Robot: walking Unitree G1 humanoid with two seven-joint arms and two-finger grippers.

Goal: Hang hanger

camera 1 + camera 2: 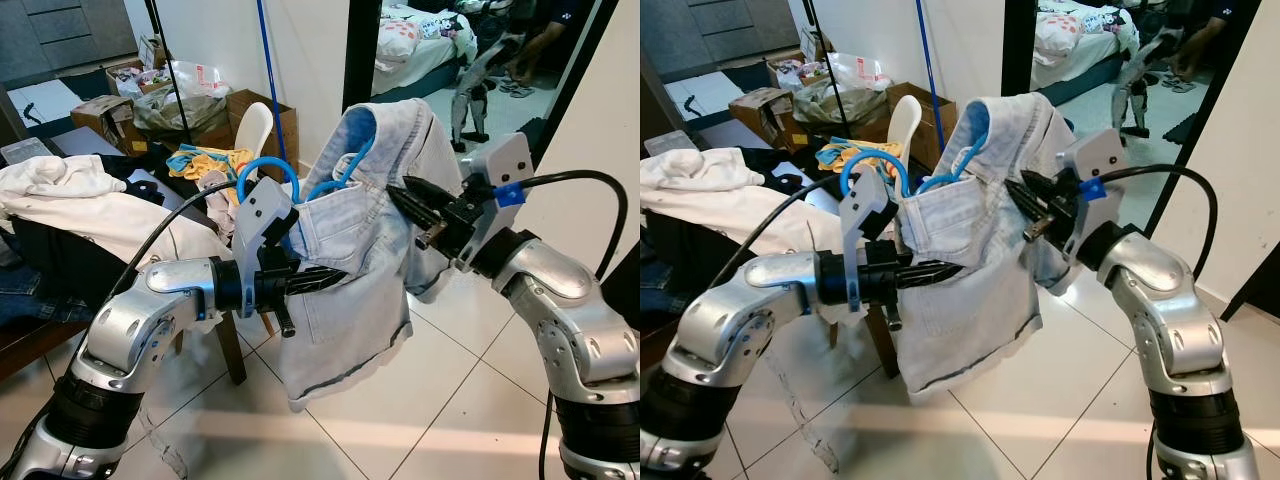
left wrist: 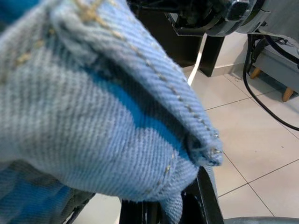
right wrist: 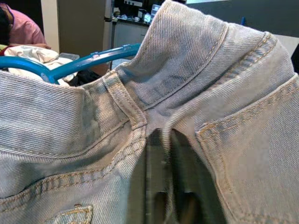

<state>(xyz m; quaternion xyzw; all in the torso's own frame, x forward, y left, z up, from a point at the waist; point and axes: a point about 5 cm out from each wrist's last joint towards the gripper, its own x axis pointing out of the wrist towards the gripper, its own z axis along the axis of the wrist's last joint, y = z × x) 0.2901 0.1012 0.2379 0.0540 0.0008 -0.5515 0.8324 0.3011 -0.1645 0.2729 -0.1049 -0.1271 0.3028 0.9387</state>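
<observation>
I am holding a pair of pale denim shorts (image 1: 350, 270) up in front of me between both arms, above a white tiled floor (image 1: 470, 390). The shorts are draped over a blue plastic hanger (image 1: 345, 170), whose curved bar is showing at the top of the waistband and whose hook is looping out to the left of the fabric, behind my left wrist housing.

My left gripper (image 1: 325, 280) is pointing rightward into the shorts at about pocket level, its black fingers lying close together against the denim. In the left wrist view a thick fold of the waistband is bunched over the fingers (image 2: 203, 196), with blue from the hanger showing through, so I am reading it as pinching the cloth.

My right gripper (image 1: 405, 200) is reaching in from the right and meeting the upper side of the shorts just below the raised waistband. In the right wrist view a ridge of denim is running between its two dark fingers (image 3: 184, 186), so it is clenched on the fabric.

Behind the shorts, a white chair (image 1: 255, 125), cardboard boxes (image 1: 265, 110) and a heap of white laundry (image 1: 70, 195) are crowding the left side.
</observation>
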